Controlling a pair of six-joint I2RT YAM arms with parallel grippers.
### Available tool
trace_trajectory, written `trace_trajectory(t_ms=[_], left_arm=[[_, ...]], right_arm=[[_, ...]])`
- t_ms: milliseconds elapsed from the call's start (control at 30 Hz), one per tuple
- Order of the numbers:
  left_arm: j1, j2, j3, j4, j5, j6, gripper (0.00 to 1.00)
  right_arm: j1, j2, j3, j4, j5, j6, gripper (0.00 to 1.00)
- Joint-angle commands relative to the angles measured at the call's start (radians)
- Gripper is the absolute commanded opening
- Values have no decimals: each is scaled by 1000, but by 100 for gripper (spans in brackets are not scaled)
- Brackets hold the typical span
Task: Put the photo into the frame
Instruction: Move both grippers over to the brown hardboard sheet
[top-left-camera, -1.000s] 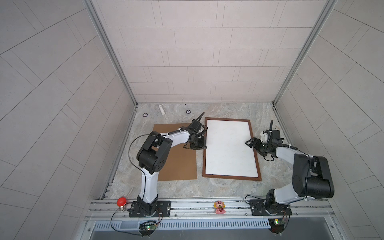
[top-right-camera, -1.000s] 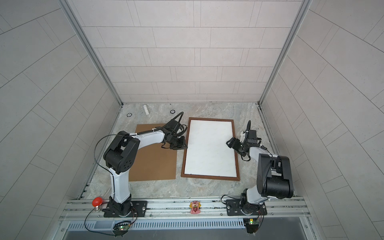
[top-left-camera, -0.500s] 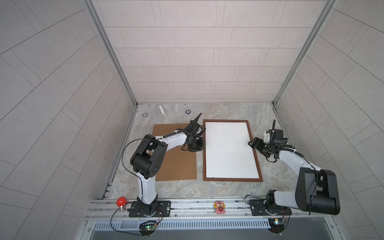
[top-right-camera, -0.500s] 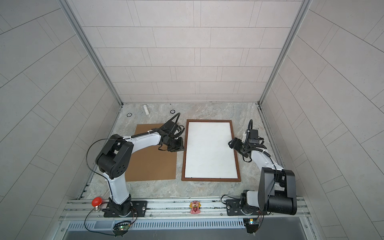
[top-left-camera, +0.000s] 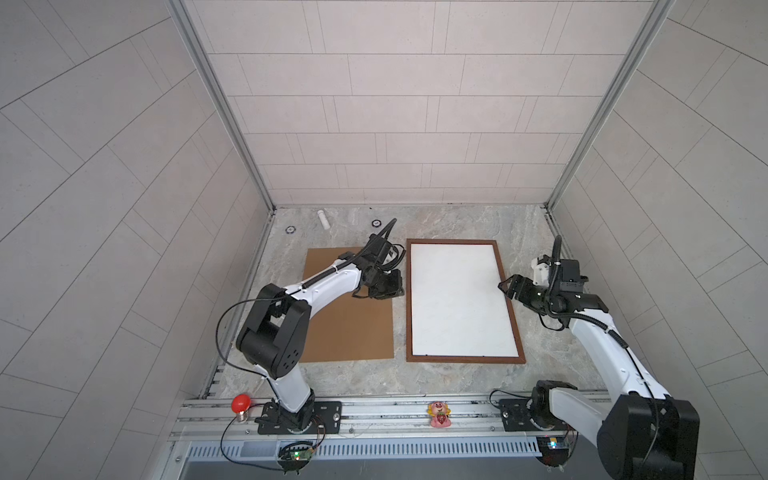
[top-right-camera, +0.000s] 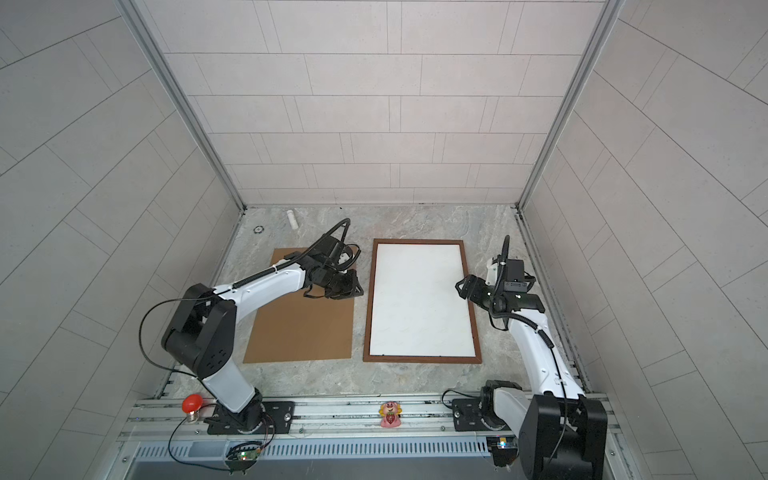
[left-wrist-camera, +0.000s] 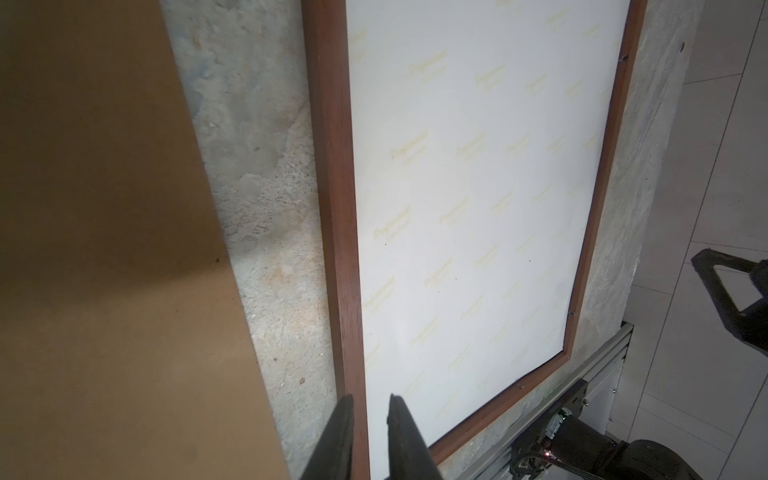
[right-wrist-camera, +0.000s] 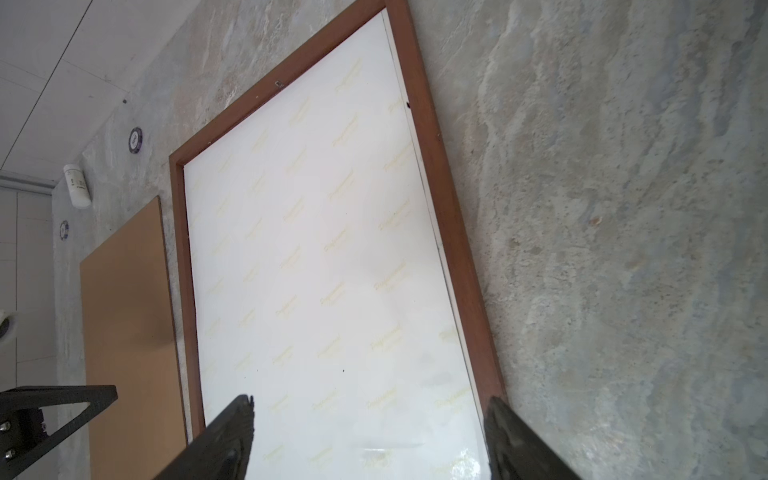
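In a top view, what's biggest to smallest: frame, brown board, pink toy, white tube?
1. frame
2. brown board
3. pink toy and white tube: unsure, the toy sits nearer the camera.

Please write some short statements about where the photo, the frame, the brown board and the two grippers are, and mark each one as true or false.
1. The photo lies inside the frame with its white back up. True.
2. The brown board covers the frame. False: it lies flat on the table beside the frame and does not touch it.
3. The right gripper has its jaws wide open above the frame's rail on its own side. True.
4. The left gripper is over the middle of the photo. False: it is at the frame's rail that faces the board.
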Motion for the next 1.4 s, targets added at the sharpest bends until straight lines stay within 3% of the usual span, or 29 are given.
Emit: trace_trajectory(t_ms=[0, 133, 200, 367, 567, 733, 833, 1067, 1367], left_arm=[[1, -96, -5, -150, -119, 74, 26], [14, -199, -31, -263, -332, 72, 33], [43, -232, -71, -281, -383, 50, 35], [167, -322, -246, -194, -318, -49, 37], [274, -330, -293, -167, -285, -62, 62], [445, -325, -230, -156, -242, -28, 75], [522, -295, -189, -138, -282, -46, 81], [640, -165, -151, -44, -315, -100, 84], [733, -34, -106, 43, -369, -106, 84]], right_arm=[[20, -77, 44, -113, 10, 4, 83], [159, -141, 41, -68, 90, 72, 83], [258, -144, 23, -13, 114, 135, 83], [552, -72, 46, 102, 228, 268, 82], [782, 158, 129, 247, 278, 323, 82], [858, 395, 268, 308, 252, 337, 82], [883, 518, 373, 318, 234, 331, 83], [929, 803, 665, 206, 215, 289, 83], [934, 1003, 771, 224, 219, 321, 83]])
